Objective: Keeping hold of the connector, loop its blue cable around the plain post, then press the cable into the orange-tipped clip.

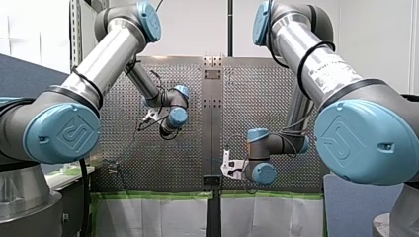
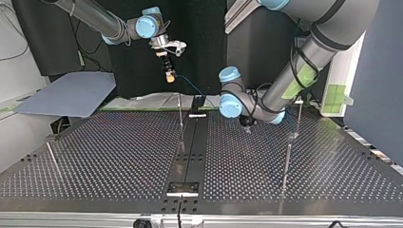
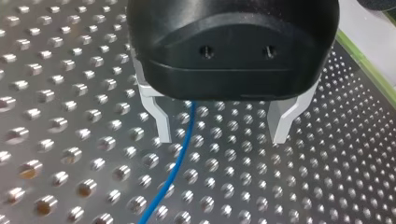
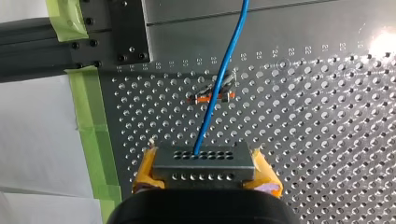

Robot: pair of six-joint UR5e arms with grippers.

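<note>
My right claw (image 4: 205,181) is clenched on the grey connector (image 4: 204,161), its yellow pads (image 4: 145,176) pinching the two short ends. In the top view it hangs in the upper left, well above the desk (image 2: 119,152). The blue cable (image 4: 219,79) leaves the connector's face. In the right wrist view it runs ahead of the claw and across the orange-tipped clip (image 4: 210,96); I cannot tell whether it touches the clip. My left claw (image 3: 222,135) is released and low over the desk. The cable passes under it between its pale fingers (image 3: 159,119), clear of both. The cable looks thin, light and limp, so it should bend easily, but without tension it may sag or slip off a thin post (image 2: 180,114). The best hold, I judge, is the rigid connector body rather than the wire where it enters.
</note>
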